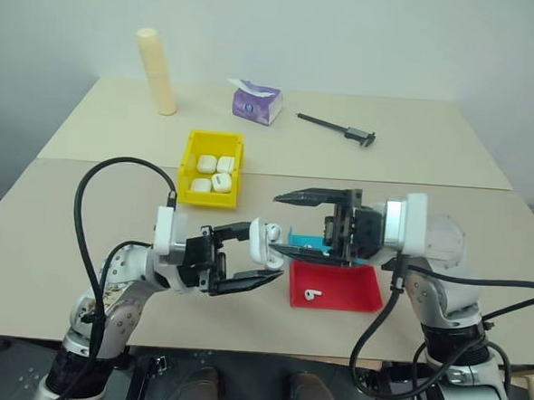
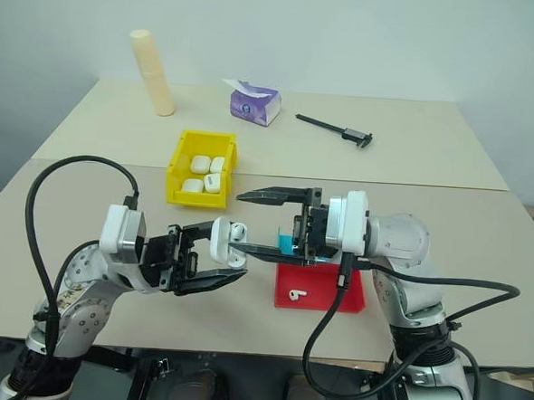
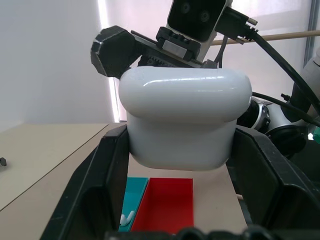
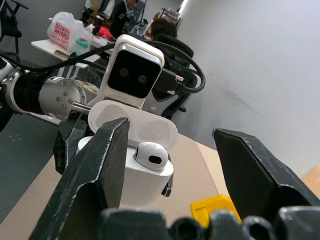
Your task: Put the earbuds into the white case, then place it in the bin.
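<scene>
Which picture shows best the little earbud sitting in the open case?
The right wrist view: the earbud sits in the open case, seen close. The eye views show it as a tiny white bump in the case held by the left gripper. The left wrist view shows the case's outside.

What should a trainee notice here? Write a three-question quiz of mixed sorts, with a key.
1. True or false: the left pincer grips the white case, whose lid is open.
2. How many earbuds lie in the red tray?
3. The yellow bin holds: A) nothing, B) four white cases, C) a caliper.

Key: 1 true; 2 one; 3 B.
</scene>
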